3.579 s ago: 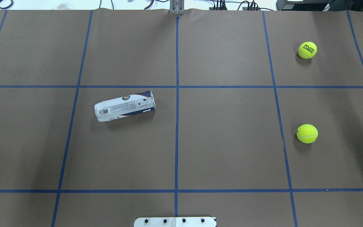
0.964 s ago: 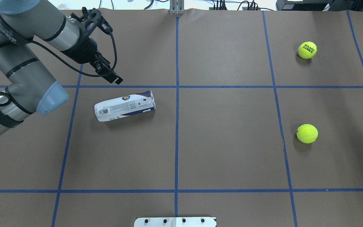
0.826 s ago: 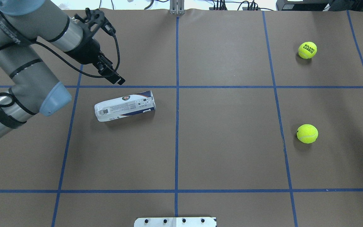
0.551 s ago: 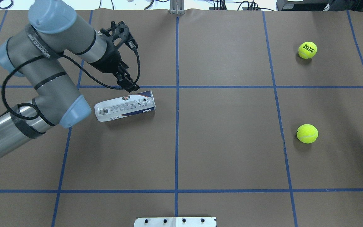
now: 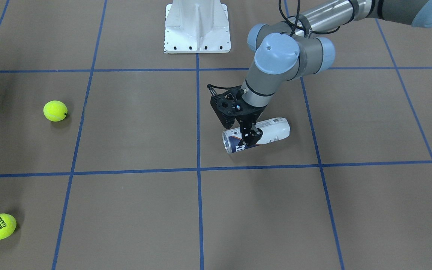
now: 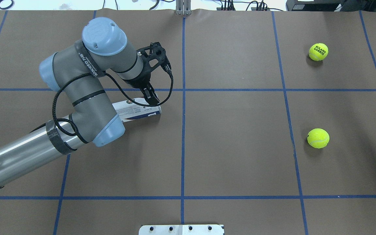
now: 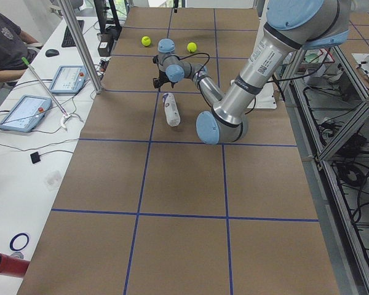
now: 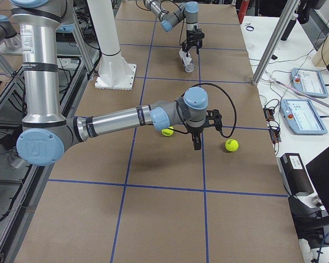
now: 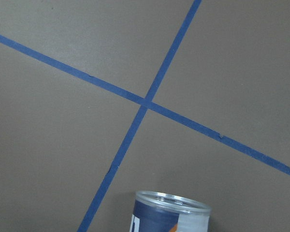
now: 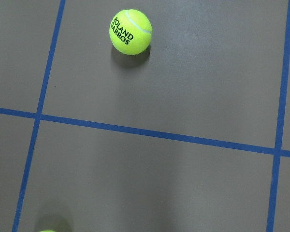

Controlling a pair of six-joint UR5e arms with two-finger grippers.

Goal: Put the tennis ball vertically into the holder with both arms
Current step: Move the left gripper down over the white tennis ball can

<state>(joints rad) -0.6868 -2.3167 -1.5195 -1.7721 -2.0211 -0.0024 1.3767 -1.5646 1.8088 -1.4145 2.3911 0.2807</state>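
The holder is a clear tube with a white and navy label. It lies on its side left of the table's middle, with its silver-rimmed open end toward the centre line. My left gripper hangs over that open end and is mostly open, its fingers across the tube. Two yellow tennis balls lie far off on the right: a printed one and a plain one. My right gripper hovers between the two balls; I cannot tell whether it is open.
The table is brown paper with a blue tape grid. The white base pedestal stands at the robot's edge. The left arm's wrist covers the tube's closed end. Tablets and cables lie on a side bench.
The left arm has come in from the left and swung right and down, so its gripper now sits over the tube's open end. The tube and both balls have not moved.
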